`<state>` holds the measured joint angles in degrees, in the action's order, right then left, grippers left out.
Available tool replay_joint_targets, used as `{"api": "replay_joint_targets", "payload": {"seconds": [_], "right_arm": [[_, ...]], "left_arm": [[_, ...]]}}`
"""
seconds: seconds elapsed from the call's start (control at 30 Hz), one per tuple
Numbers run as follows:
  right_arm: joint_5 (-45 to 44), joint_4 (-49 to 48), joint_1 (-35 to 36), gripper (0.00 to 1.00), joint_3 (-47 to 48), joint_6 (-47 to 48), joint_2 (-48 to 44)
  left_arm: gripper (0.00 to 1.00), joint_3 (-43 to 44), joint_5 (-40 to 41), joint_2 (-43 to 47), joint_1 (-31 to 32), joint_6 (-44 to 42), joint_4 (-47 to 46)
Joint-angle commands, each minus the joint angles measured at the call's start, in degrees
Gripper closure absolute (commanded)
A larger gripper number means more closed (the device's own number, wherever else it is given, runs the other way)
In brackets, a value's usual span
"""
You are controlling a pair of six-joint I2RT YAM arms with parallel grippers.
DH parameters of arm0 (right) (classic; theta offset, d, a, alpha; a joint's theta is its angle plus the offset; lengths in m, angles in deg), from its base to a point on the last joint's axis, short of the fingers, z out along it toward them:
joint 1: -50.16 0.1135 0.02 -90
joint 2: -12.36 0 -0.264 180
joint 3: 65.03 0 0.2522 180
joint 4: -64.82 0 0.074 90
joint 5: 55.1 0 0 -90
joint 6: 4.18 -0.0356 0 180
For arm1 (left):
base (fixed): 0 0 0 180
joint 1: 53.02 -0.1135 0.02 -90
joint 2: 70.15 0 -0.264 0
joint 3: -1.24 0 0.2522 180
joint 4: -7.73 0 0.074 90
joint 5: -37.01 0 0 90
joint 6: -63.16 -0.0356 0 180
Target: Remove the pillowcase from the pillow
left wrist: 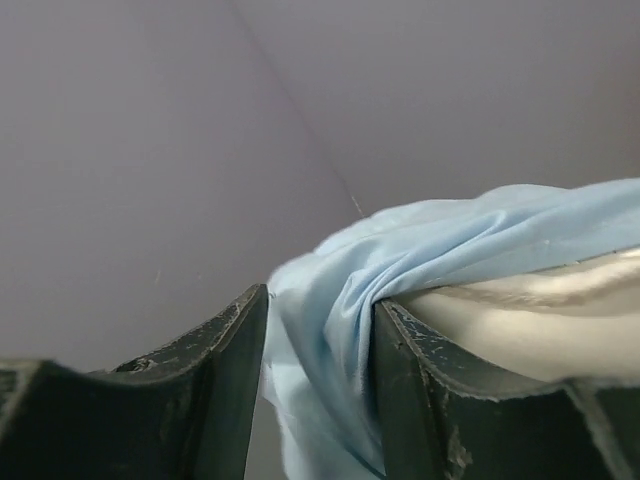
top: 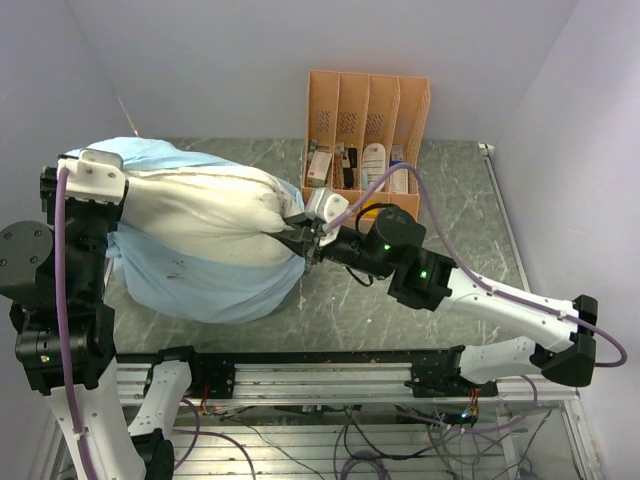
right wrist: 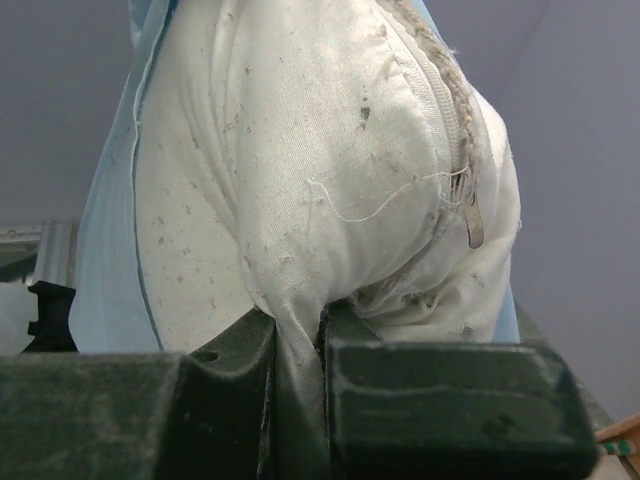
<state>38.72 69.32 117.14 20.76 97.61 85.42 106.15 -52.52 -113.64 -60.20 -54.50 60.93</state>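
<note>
While white walls (top: 250, 50) enclose the mottled table (top: 460, 200) (grey), left end effector (left wrist: 320, 305) is part open around pillowcase (top: 200, 290), right end effector (top: 303, 240) clamps pillow (top: 210, 215).

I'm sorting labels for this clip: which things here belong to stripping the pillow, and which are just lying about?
In the job: pillowcase; pillow; left gripper, part open around the pillowcase; right gripper, pinching the pillow.
Just lying about: orange file rack holding small items, at the back of the table.
</note>
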Motion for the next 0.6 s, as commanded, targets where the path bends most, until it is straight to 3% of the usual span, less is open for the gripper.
{"api": "replay_joint_targets", "payload": {"seconds": [0.0,0.37,0.57], "right_arm": [[-2.1,2.7,-0.1,1.0,-4.8,-1.8,-3.3],[-7.0,-4.8,-0.1,1.0,-22.4,-6.4,-18.7],[-20.2,-7.9,-0.2,1.0,-28.9,-8.5,-25.0]], "left_arm": [[0.45,1.0,6.8,-0.3,-0.4,-0.3,-5.0],[0.47,1.2,10.2,-2.6,0.1,2.7,-2.4],[0.48,-1.0,3.5,-3.8,0.2,6.0,7.7]]}}
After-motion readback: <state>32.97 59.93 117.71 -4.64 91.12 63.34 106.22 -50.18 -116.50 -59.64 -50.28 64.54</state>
